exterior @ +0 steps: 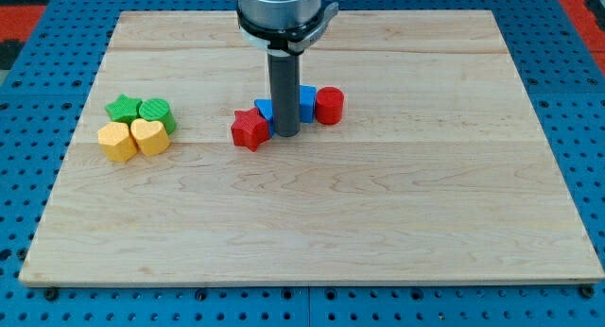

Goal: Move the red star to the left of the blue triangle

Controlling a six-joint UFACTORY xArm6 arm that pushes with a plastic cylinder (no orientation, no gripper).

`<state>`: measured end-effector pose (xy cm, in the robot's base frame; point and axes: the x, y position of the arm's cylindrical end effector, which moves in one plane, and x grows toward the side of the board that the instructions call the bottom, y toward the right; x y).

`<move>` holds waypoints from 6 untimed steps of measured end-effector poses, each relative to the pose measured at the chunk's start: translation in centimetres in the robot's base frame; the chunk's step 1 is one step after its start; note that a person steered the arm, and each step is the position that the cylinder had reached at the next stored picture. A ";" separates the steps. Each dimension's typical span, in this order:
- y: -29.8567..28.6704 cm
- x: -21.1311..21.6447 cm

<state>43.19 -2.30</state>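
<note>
The red star (250,129) lies near the board's middle, a little toward the view's top. A blue block (264,109), likely the blue triangle, touches the star's upper right and is partly hidden by the rod. My tip (285,134) stands just right of the red star, in front of the blue blocks. A second blue block (306,102) shows right of the rod, its shape unclear. A red cylinder (329,106) sits right of it.
At the view's left sits a tight cluster: a green star (123,108), a green block (156,111), a yellow hexagon-like block (117,142) and a yellow heart (149,136). The wooden board (378,214) lies on a blue pegboard.
</note>
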 end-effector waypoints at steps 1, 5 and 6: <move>-0.3 2.1; -4.3 2.5; -3.5 2.8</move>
